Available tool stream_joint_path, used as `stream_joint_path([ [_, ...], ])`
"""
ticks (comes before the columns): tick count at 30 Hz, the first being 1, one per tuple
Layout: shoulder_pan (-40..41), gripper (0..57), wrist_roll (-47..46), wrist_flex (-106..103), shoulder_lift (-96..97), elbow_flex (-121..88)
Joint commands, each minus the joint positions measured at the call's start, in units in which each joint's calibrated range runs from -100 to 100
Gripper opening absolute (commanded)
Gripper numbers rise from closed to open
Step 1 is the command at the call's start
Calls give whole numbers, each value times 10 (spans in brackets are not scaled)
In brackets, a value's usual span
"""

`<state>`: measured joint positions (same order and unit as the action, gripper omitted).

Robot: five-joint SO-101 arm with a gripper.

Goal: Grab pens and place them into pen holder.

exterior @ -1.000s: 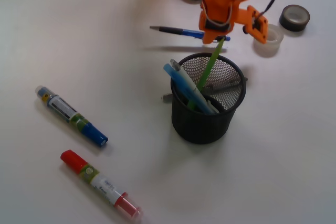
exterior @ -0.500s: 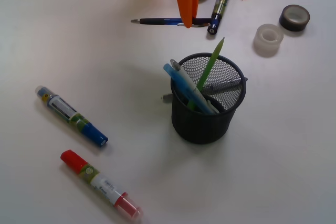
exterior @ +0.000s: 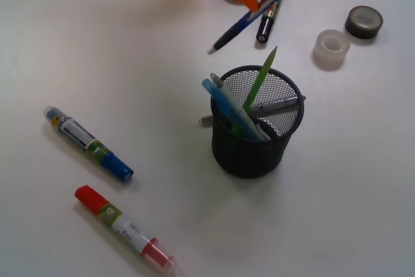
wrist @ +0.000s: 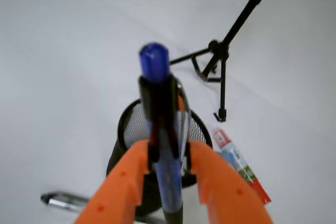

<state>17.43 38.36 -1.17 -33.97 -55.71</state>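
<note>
My orange gripper [exterior: 255,3] is at the top of the front view, shut on the dark blue pen [exterior: 249,16]. That pen slants from its tip at lower left up to its cap at upper right, behind the pen holder. In the wrist view the dark blue pen [wrist: 164,145] stands between my two fingers [wrist: 131,171], cap end pointing up. The black mesh pen holder [exterior: 249,150] stands mid-table. It holds a lime green pen [exterior: 260,81], a light blue pen [exterior: 228,105] and a white pen [exterior: 227,95]; a grey pen [exterior: 279,104] lies behind it. The pen holder [wrist: 123,148] lies just beyond the jaws.
A blue-capped marker [exterior: 87,142] and a red-capped marker [exterior: 123,226] lie at the front left. A black-capped marker [exterior: 266,23] lies near the gripper. A clear tape roll [exterior: 331,48] and a dark tape roll [exterior: 363,21] sit at the right. A tripod [wrist: 220,61] stands on the table.
The gripper rose from the table with the dark blue pen, while the green pen stays in the holder. That pen lay flat half a second ago; now it is tilted, cap end raised to the right.
</note>
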Motion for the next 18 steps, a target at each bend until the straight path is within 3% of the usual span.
stream_joint_path([
  [1, -12, 4, 28, -192, 24, -15],
  [18, -18, 4, 94, -342, 171, 74],
])
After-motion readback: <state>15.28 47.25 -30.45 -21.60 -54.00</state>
